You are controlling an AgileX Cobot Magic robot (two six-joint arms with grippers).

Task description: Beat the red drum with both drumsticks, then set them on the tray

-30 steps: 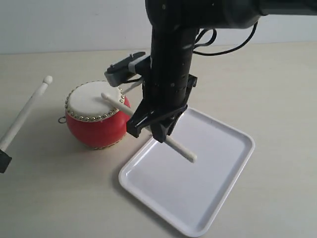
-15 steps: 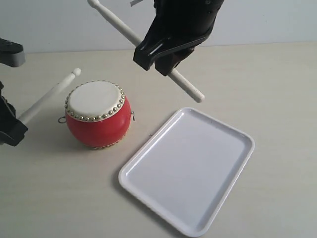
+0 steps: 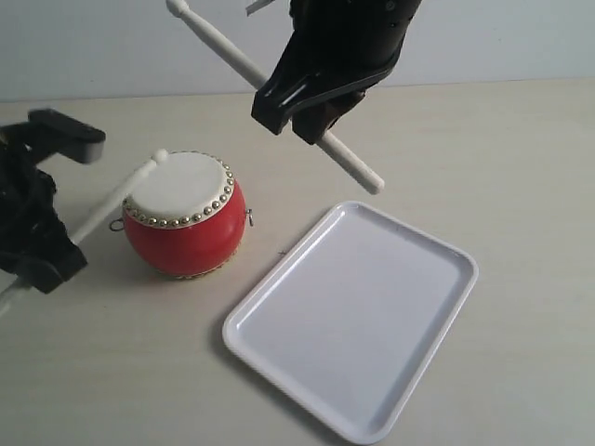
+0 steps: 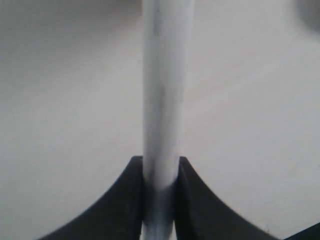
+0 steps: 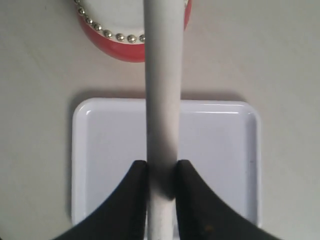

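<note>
Swung inward, left tool clamps the left drumstick, bead ahead at the rim of the red drum; right tool grips the right drumstick, tray below it

Lab-like test bench: plain tabletop, blank wall.

Showing red drum standing upright just beside flat white tray. Showing left drumstick slanting, bead at the skin's edge, right drumstick tilting high above.
</note>
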